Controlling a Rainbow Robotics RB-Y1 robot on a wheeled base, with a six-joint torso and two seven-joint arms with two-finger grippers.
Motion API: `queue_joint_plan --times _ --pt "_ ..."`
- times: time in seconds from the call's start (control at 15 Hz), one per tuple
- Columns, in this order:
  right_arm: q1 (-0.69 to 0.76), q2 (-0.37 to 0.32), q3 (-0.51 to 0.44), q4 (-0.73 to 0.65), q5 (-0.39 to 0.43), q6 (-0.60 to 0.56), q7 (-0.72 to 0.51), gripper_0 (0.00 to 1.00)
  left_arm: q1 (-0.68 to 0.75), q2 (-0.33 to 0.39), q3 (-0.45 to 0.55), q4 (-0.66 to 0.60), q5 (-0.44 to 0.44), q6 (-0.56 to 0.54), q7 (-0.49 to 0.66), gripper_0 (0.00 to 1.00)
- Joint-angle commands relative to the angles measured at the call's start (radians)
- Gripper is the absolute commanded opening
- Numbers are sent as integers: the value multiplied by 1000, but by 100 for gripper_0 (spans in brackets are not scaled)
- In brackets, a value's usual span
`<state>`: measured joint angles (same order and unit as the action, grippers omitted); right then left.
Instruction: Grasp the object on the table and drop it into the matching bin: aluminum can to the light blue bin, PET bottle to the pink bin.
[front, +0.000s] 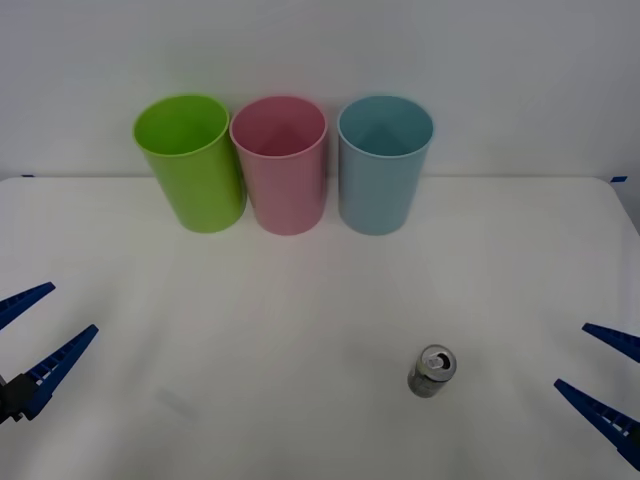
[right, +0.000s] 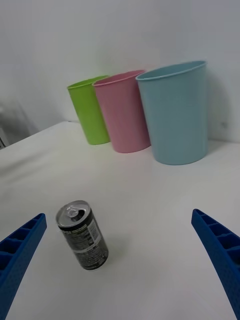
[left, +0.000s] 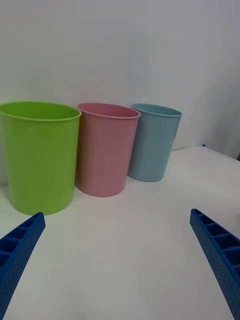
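A small silver-grey aluminum can (front: 432, 371) (right: 82, 235) stands upright on the white table (front: 300, 320), near the front and right of centre. At the back stand the pink bin (front: 280, 165) (right: 122, 112) (left: 105, 150) and, to its right, the light blue bin (front: 385, 165) (right: 177, 115) (left: 152, 142). My right gripper (front: 572, 355) (right: 119, 215) is open, low at the right edge, with the can a short way ahead of its fingers. At the left edge my left gripper (front: 72, 308) (left: 117, 214) is open, facing the bins. The PET bottle is out of view.
A green bin (front: 190, 160) (right: 90, 107) (left: 40, 155) stands left of the pink one, the three in a tight row against a white wall. Bare tabletop lies between the bins and both grippers.
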<state>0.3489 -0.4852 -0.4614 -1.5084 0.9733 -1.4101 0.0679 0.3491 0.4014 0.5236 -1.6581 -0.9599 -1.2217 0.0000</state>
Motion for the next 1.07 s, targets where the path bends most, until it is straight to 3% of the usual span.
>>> queue_joint_plan --times 0.07,0.6,1.07 --pt "-19 -10 23 70 1 -24 138 100 0 0 0 0 0 0 0 100" --pt "-99 -38 147 255 13 -23 418 100 0 0 0 0 0 0 0 100" --pt "-192 -38 290 373 24 -7 480 100 0 0 0 0 0 0 0 100"
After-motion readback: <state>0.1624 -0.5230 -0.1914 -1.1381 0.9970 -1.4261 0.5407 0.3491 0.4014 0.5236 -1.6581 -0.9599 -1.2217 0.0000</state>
